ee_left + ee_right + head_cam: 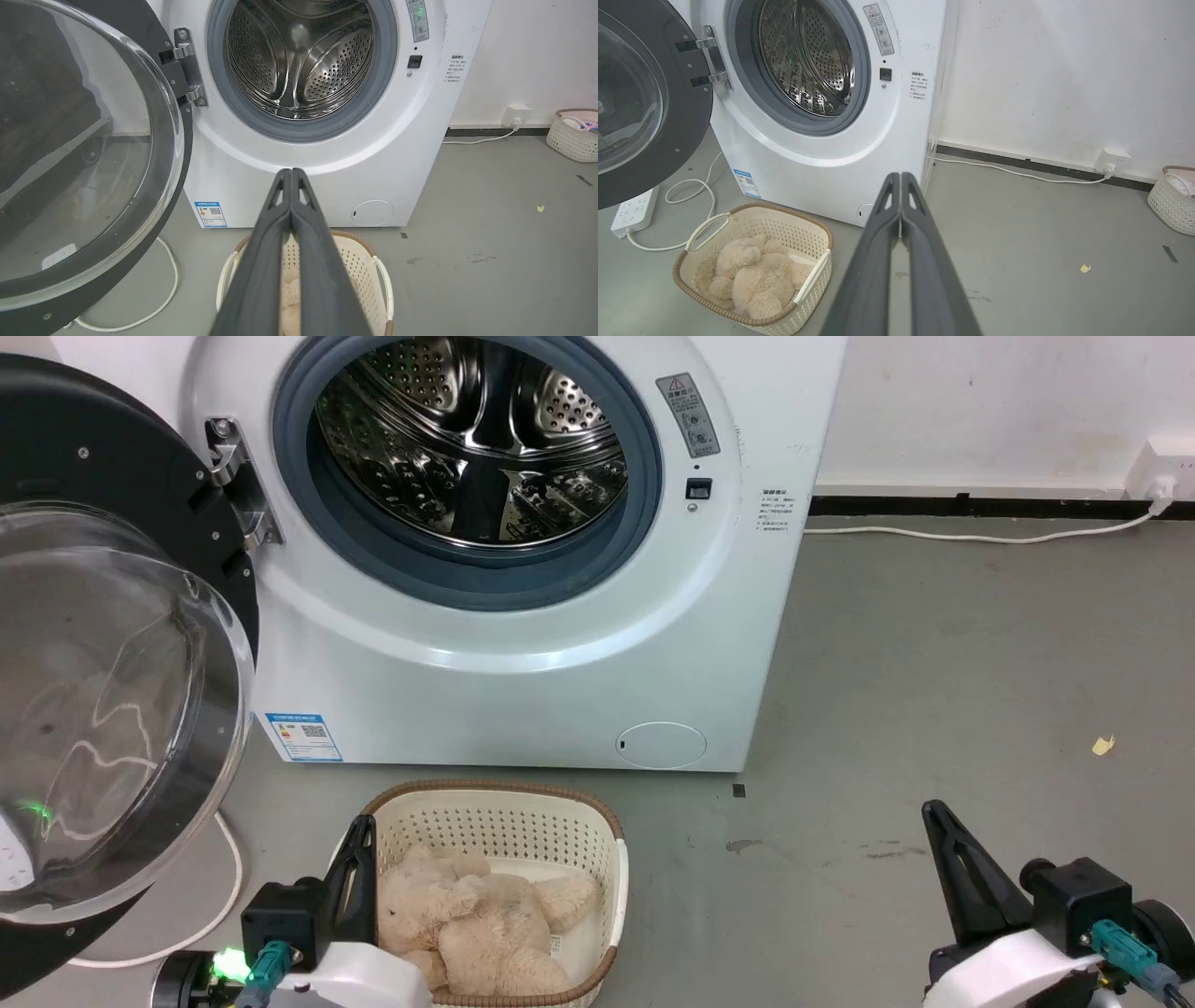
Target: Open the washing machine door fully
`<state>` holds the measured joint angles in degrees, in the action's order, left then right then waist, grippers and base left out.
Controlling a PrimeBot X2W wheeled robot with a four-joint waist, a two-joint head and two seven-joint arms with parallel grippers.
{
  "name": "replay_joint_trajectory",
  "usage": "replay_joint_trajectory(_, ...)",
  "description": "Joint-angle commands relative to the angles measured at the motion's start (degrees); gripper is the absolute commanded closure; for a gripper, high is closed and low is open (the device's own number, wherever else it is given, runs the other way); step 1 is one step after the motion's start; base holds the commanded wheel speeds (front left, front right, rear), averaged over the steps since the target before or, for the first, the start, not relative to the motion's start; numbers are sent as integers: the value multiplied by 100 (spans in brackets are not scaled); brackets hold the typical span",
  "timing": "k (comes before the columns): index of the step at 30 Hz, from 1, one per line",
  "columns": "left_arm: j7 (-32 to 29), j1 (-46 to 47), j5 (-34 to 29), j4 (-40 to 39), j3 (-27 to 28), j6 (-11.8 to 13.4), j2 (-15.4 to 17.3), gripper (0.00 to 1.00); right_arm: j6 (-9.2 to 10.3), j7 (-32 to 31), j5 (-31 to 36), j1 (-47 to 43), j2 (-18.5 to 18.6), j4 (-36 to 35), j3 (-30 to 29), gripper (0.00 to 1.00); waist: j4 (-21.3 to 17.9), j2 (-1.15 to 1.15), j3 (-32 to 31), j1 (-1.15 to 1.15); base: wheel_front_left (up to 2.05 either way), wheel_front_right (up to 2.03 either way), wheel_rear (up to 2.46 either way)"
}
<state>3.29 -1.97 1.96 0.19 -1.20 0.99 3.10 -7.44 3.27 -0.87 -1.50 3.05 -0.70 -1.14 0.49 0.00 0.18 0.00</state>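
Door (103,663) open; two baskets (504,826); left tool (362,833), right tool (936,821) both closed.

The right gripper (900,181) points forward over the floor by the machine's (817,182) front corner, its two fingers pressed together and holding nothing. The black door (686,121) stands swung wide on its left hinge, leaving the drum (808,60) exposed. A basket (738,211) with a teddy bear (747,275) sits before the machine, well apart from the gripper. A power strip (633,212) lies under the door.
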Motion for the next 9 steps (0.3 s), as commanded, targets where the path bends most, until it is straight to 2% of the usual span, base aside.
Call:
replay_joint_trajectory(1, -37, 119, -60, -15, 20, -19, 6, 100, -4, -33, 34, 104, -14, 12, 21, 100, -3, 0, -1, 0, 0, 0, 0)
replay_joint_trajectory(9, -130, 144, -104, -16, 52, -45, -3, 100, -4, -127, 51, 118, -15, 31, 51, 100, -17, 0, -6, 0, 0, 0, 0)
